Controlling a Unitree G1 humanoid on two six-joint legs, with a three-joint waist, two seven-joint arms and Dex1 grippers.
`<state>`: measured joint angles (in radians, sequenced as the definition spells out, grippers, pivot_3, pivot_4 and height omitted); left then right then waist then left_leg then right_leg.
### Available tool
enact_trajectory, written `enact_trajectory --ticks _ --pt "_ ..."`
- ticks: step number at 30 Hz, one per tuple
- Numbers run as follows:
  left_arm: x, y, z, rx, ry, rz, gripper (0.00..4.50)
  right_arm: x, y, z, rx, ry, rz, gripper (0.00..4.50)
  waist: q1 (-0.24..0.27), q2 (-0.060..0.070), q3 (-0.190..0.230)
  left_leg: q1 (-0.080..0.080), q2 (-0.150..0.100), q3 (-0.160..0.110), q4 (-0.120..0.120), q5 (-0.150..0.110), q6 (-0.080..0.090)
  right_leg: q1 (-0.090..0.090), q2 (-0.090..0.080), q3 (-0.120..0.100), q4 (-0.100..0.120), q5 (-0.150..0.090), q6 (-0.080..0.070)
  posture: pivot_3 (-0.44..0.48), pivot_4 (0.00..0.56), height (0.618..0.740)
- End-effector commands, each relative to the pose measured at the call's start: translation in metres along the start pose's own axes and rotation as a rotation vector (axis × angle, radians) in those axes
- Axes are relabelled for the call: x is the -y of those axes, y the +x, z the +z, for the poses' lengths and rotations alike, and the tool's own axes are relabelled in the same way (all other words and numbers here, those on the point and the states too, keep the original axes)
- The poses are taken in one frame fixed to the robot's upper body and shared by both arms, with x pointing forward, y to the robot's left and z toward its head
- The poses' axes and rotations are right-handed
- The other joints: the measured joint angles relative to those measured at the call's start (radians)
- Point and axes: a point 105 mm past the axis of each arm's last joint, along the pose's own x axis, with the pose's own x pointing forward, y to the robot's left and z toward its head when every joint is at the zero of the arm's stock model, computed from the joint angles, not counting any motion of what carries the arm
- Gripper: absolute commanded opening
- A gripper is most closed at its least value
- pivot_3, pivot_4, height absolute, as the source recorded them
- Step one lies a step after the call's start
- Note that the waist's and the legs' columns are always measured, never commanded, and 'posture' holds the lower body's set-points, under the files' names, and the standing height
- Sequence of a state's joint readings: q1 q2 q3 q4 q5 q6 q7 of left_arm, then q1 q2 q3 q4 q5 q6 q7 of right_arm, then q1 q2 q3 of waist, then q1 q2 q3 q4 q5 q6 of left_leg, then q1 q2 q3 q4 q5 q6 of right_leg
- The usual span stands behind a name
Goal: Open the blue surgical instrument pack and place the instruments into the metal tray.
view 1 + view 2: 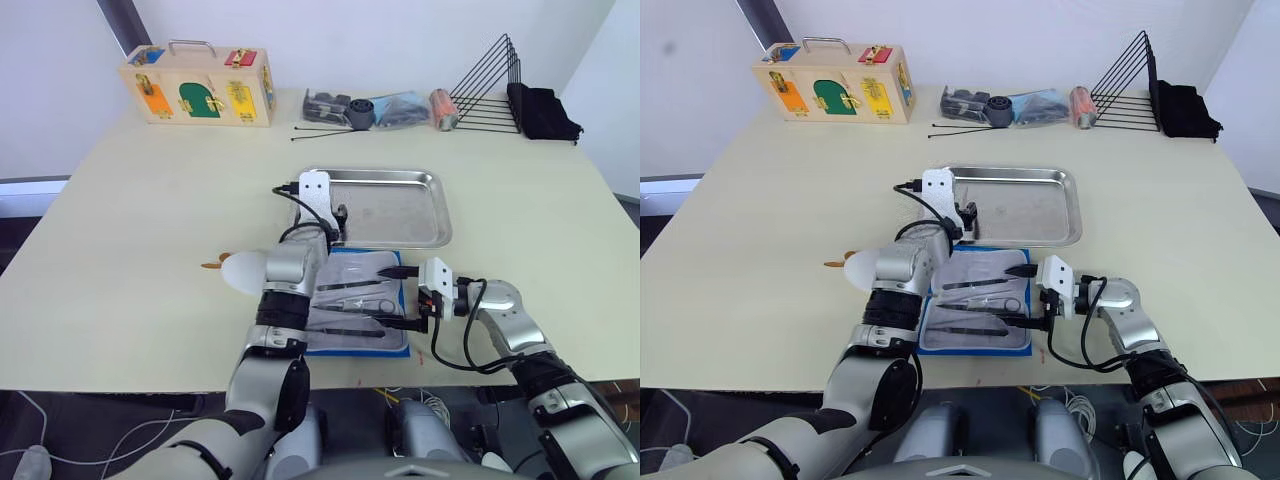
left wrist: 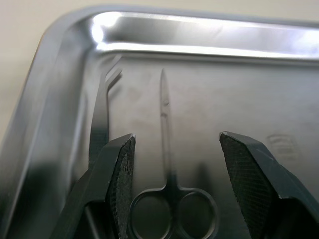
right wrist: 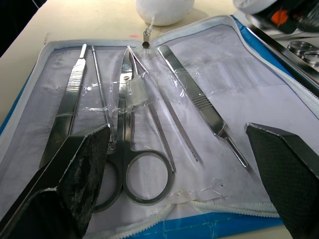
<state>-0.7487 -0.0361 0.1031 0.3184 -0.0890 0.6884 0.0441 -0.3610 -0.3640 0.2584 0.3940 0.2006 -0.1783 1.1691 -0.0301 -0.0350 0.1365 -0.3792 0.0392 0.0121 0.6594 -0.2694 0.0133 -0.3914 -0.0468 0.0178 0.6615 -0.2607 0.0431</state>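
Note:
The blue surgical instrument pack (image 1: 352, 300) lies open on the table just in front of the metal tray (image 1: 441, 205), its clear inner side up. Several instruments are strapped inside it: forceps (image 3: 70, 104), scissors (image 3: 124, 129) and tweezers (image 3: 199, 104). My right gripper (image 1: 398, 297) hovers open at the pack's right edge, fingers spread wide over these tools. At the tray's left end my left gripper (image 1: 337, 220) is open and low. Between its fingers (image 2: 119, 179), small scissors (image 2: 164, 124) lie on the tray floor, with a bent-tipped tool beyond the left finger.
A white oval pad (image 1: 245, 270) sits left of the pack. Along the back are a wooden latch box (image 1: 200, 88), long black rods (image 1: 330, 130), a pile of small parts (image 1: 375, 108), a black wire rack (image 1: 490, 85) and a black cloth (image 1: 543, 112).

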Motion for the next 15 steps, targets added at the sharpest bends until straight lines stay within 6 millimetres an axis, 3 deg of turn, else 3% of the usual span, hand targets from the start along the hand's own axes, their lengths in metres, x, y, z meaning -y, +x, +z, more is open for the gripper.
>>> enact_trajectory --ticks 1,6,11,15 --pt "0.015 -0.007 0.028 0.083 0.021 -0.084 2.84 -0.017 -0.007 -0.042 -0.140 0.123 0.008 4.50 0.000 0.000 0.000 0.000 0.000 0.000 0.000 0.000 0.000 0.000 0.000 0.000 0.000 0.000 0.000 0.000 0.150 0.740" --pt "0.018 -0.017 0.049 0.177 0.045 -0.191 2.84 -0.017 -0.006 -0.042 -0.138 0.124 0.008 4.50 0.000 0.000 0.000 0.000 0.000 0.000 0.000 0.000 0.000 0.000 0.000 0.000 0.000 0.000 0.000 0.000 0.150 0.740" --pt "0.018 -0.039 0.073 0.346 0.061 -0.423 2.84 -0.017 -0.005 -0.041 -0.139 0.123 0.012 4.50 0.000 0.000 0.000 0.000 0.000 0.000 0.000 0.000 0.000 0.000 0.000 0.000 0.000 0.000 0.000 0.000 0.150 0.740" --pt "0.012 -0.056 0.070 0.341 0.142 -0.601 2.84 -0.017 -0.005 -0.041 -0.137 0.124 0.015 4.50 -0.002 0.001 0.001 0.000 0.000 0.001 0.000 0.000 0.000 0.000 0.000 0.000 0.000 0.000 0.000 0.000 0.150 0.740"
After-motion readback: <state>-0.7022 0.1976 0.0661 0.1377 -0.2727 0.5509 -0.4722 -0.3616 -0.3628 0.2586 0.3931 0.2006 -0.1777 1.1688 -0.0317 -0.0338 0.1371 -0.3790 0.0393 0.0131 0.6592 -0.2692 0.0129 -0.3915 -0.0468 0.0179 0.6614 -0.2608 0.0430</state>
